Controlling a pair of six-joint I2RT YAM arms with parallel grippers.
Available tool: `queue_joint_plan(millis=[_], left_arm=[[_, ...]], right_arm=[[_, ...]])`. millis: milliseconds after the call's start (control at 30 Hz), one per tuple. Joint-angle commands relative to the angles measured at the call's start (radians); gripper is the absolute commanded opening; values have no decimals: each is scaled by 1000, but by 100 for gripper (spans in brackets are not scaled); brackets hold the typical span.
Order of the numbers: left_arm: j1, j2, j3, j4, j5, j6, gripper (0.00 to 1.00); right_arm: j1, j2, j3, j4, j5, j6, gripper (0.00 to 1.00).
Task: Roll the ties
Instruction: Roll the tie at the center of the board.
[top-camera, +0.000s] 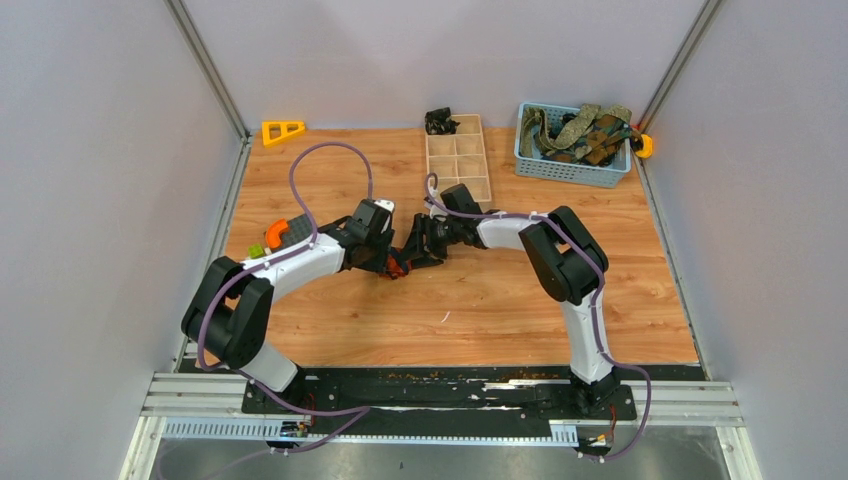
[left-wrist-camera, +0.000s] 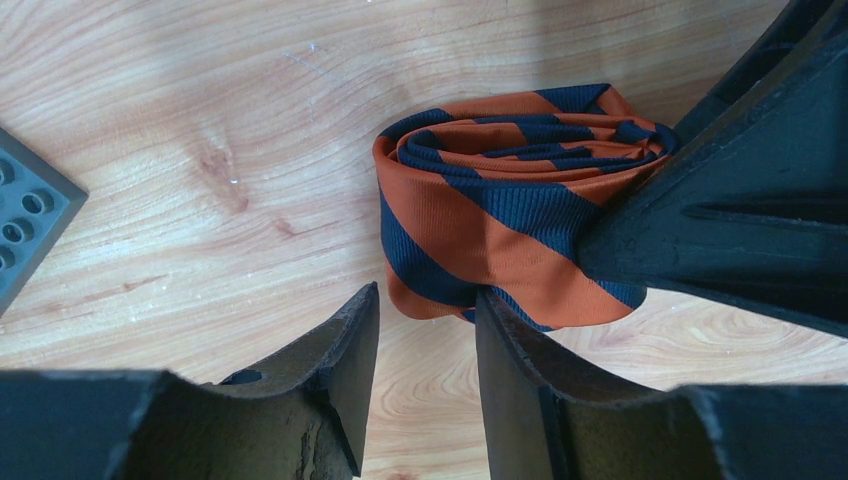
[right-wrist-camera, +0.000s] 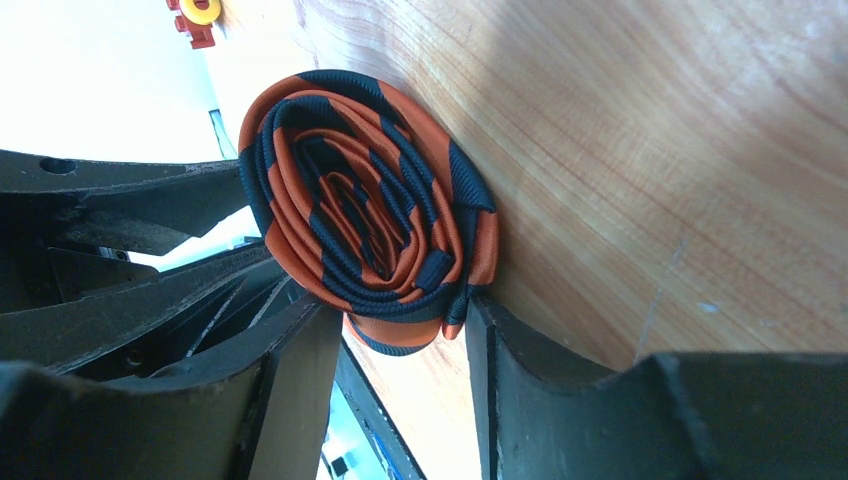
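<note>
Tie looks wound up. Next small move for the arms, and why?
Probably close the right end effector on the striped tie roll: the coil looks complete, and its lower edge sits between those jaws, which are not yet clamped. The left end effector is part shut at the roll's lower edge, but it alone may not stop it unwinding.

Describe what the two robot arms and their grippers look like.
Both the left arm and right arm have white links joined by bulky black joint housings, and a purple cable loops along each. The left gripper and right gripper are black, with wedge-shaped fingers whose inner edges look worn and chipped.
</note>
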Motion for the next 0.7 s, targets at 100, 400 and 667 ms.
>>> queue_joint_plan(millis=[100, 400, 667], left_arm=[[2, -1, -9, 43, 24, -3, 48], [3, -86, -16, -5, 32, -19, 57], [2, -162, -7, -73, 23, -43, 60]], right_arm=[[25, 24, 39, 21, 6, 2, 36], [23, 27, 59, -18, 15, 4, 19], [16, 5, 68, -35, 14, 5, 9]])
